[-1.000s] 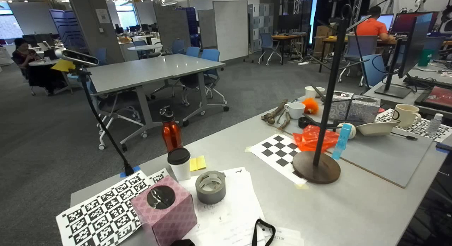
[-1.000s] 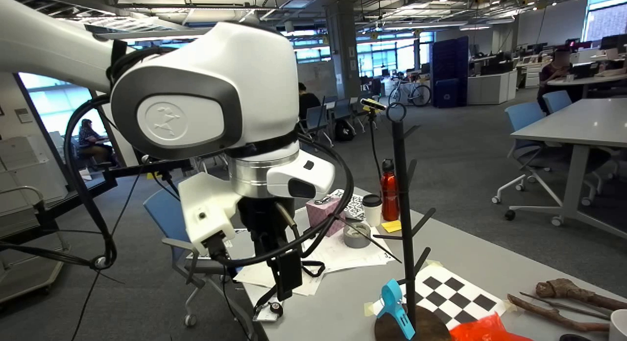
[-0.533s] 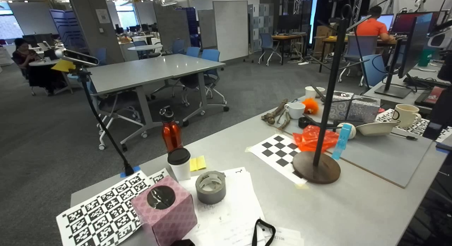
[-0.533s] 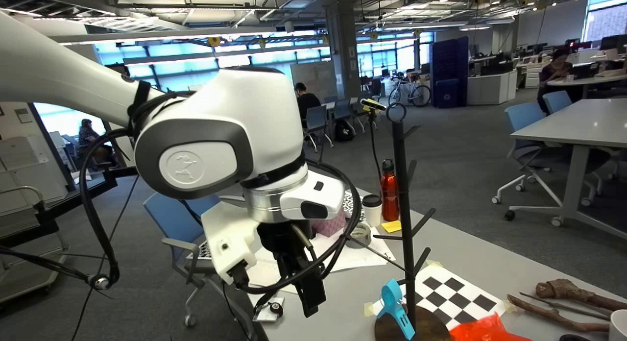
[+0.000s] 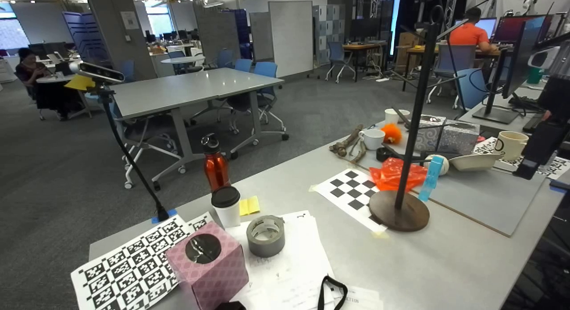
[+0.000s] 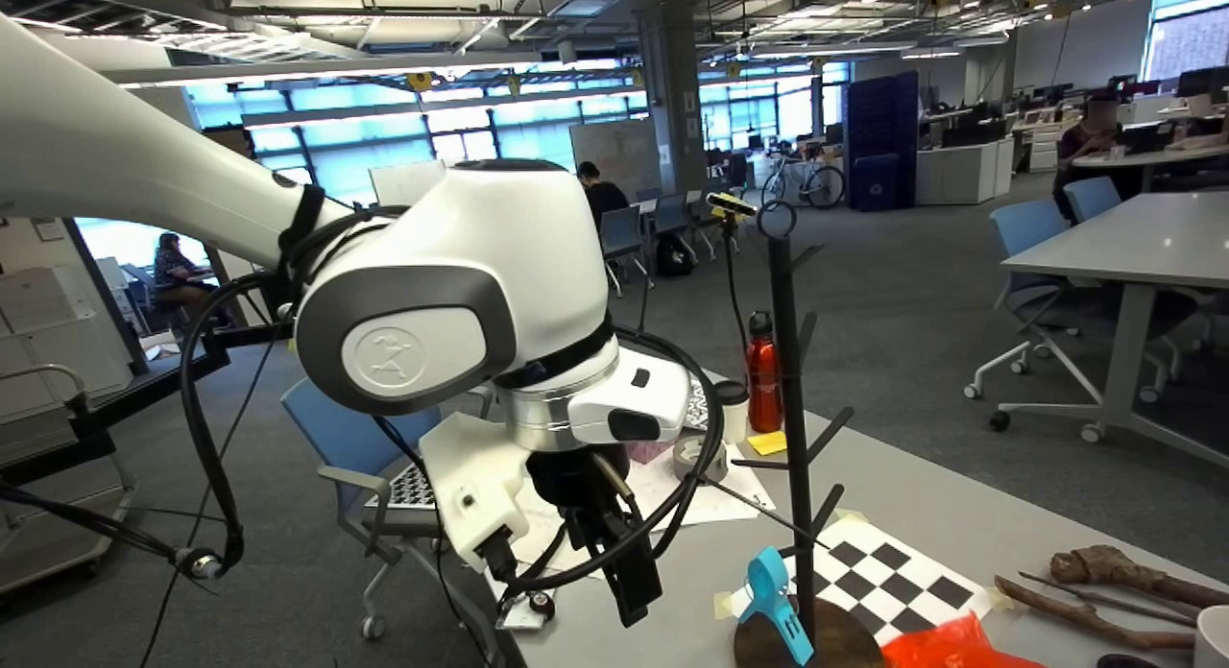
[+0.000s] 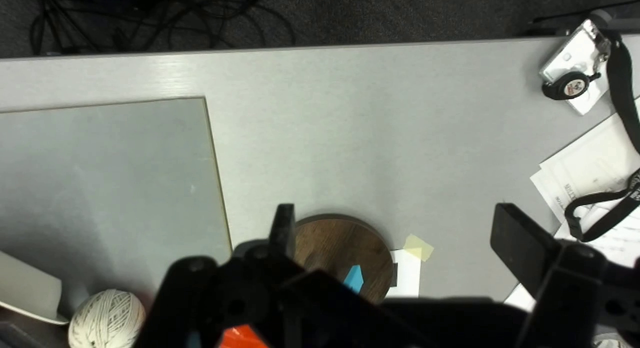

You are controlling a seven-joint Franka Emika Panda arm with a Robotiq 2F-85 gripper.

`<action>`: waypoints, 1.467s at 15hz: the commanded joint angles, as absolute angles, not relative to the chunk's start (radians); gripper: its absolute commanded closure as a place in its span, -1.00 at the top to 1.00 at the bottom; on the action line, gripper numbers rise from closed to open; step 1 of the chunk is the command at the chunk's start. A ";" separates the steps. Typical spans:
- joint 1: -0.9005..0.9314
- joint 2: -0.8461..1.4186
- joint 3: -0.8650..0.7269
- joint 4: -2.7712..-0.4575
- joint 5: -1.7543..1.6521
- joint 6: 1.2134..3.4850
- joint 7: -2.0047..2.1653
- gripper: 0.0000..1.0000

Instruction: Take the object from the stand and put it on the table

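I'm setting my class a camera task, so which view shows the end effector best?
The wrist view: it shows the end effector with both fingers wide apart. In an exterior view, the picture's right edge crops the end effector; in an exterior view, seen side-on, its fingers seem to overlap.
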State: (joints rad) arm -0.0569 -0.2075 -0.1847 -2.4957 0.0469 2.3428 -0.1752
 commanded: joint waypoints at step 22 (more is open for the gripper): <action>-0.091 0.110 -0.139 -2.367 0.145 2.628 -0.291 1.00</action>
State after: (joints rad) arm -0.0639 0.0633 -0.1650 -2.4019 0.1440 2.6077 -0.2758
